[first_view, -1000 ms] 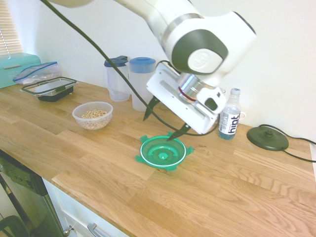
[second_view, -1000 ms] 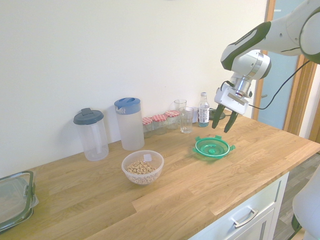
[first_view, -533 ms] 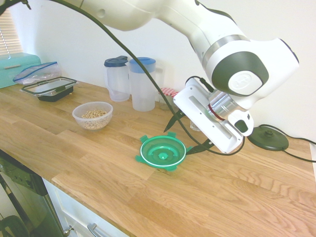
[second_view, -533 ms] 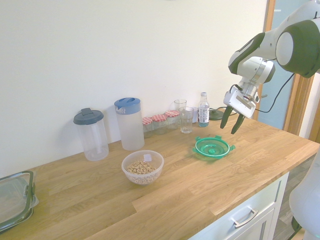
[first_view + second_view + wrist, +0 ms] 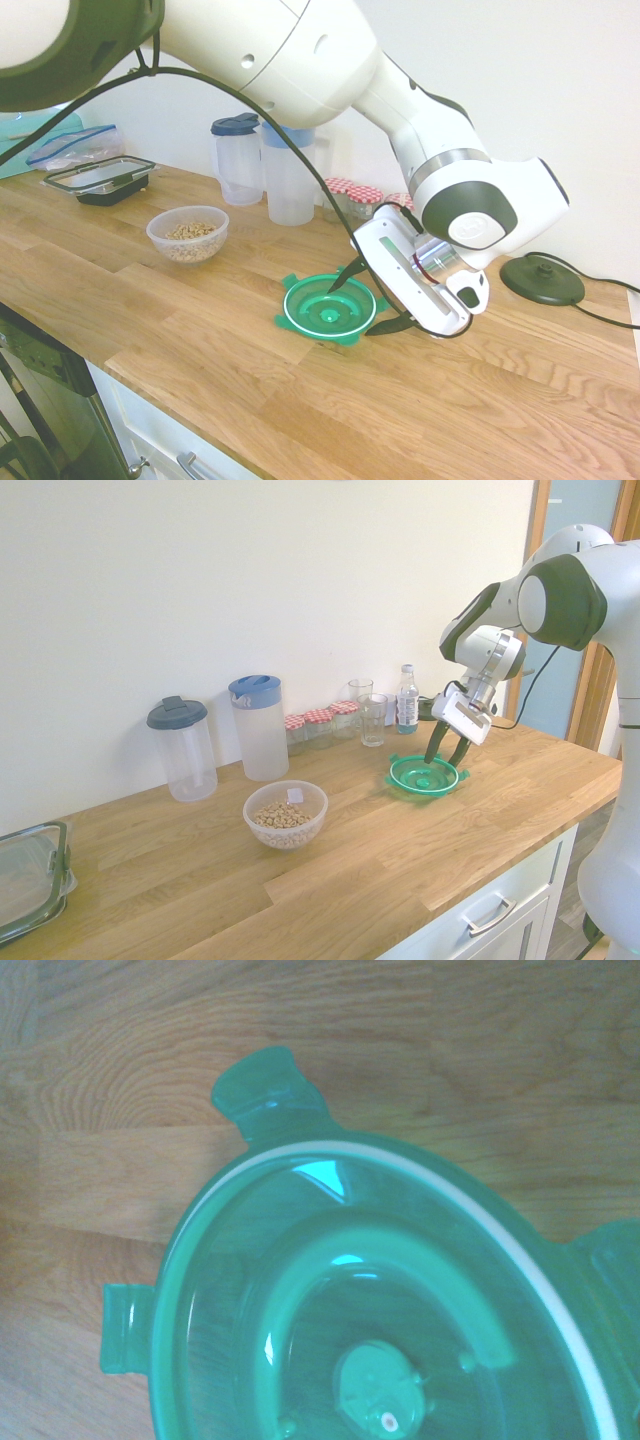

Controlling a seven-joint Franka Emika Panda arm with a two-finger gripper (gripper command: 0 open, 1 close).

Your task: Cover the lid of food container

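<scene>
Here, in the first exterior view, the pincer (image 5: 368,301) hangs low over the lid (image 5: 329,309), its fingers spread wide apart, one fingertip above the bowl of the lid and the other beyond its rim. The lid lies flat on the desk (image 5: 200,330).

In the second exterior view, the food container (image 5: 285,814) stands well away from the pincer (image 5: 445,753), near two jugs (image 5: 258,725).

In the wrist view, the lid (image 5: 400,1300) fills most of the picture, inner side up.
</scene>
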